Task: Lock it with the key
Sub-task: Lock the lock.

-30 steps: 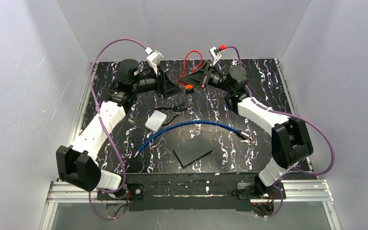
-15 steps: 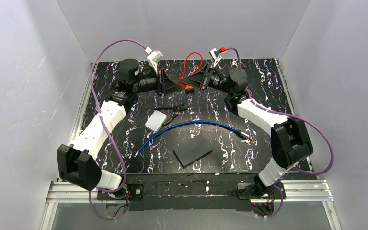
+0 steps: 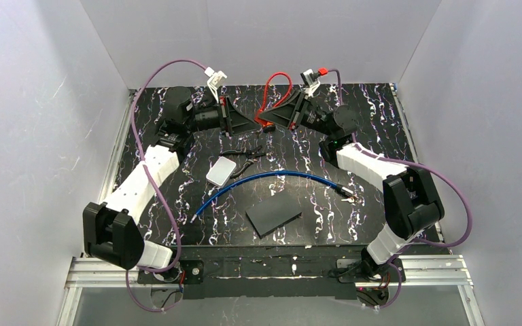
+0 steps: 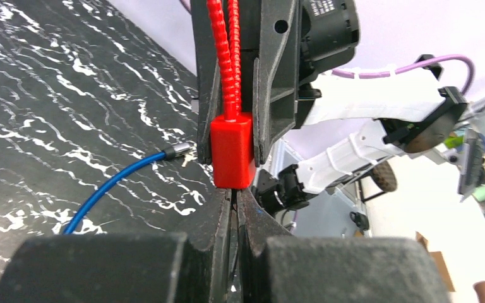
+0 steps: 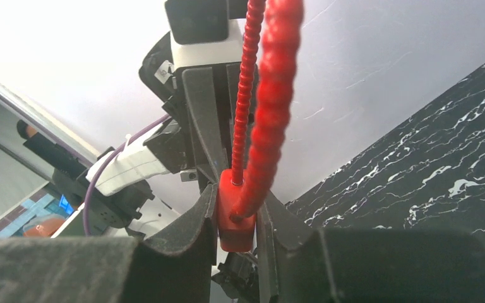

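Observation:
A long blue cable [image 3: 272, 175] with silvery metal ends lies curved on the table; no gripper touches it. It also shows in the left wrist view [image 4: 107, 189]. Both grippers meet above the table's back middle. My right gripper [image 3: 275, 117] is shut on the red block [image 5: 237, 218] of the lock, a small red loop [image 3: 272, 92], loop upward. My left gripper [image 3: 253, 125] faces it, its jaws nearly together on a thin dark flat piece whose tip reaches the bottom of the red block [image 4: 232, 151]. I cannot tell what that piece is.
A small white box [image 3: 221, 171] and a dark hand tool [image 3: 248, 157] lie left of centre. A black flat slab [image 3: 274, 212] lies near the front. The cable's metal end [image 3: 346, 193] rests at the right. Grey walls close in three sides.
Both grippers have shifted slightly to the right and stayed together; the red loop moved with them. The right wrist has shifted to the right. The blue cable has not moved.

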### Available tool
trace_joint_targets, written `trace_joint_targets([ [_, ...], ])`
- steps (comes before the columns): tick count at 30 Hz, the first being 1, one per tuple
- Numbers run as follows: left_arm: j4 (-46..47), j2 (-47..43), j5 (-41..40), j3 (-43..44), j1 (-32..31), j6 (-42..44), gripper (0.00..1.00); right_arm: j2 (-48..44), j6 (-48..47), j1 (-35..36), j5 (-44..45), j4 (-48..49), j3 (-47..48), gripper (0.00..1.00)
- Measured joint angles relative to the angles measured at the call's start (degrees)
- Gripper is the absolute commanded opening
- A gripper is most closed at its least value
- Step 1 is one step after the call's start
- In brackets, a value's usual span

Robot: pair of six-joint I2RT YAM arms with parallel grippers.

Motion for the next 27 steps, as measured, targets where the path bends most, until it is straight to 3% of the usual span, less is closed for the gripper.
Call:
trace_joint_targets([
  [14, 14.56, 0.0, 4.13, -4.26, 0.04, -12.28, 0.0, 0.0, 4.2, -0.02, -1.7, 7.65, -0.85, 0.01],
  [27, 17.59, -0.52, 1.64, -8.74, -0.07, -12.66, 0.0, 0.11, 3.45, -0.74, -2.12, 0.79, -0.85, 0.01],
])
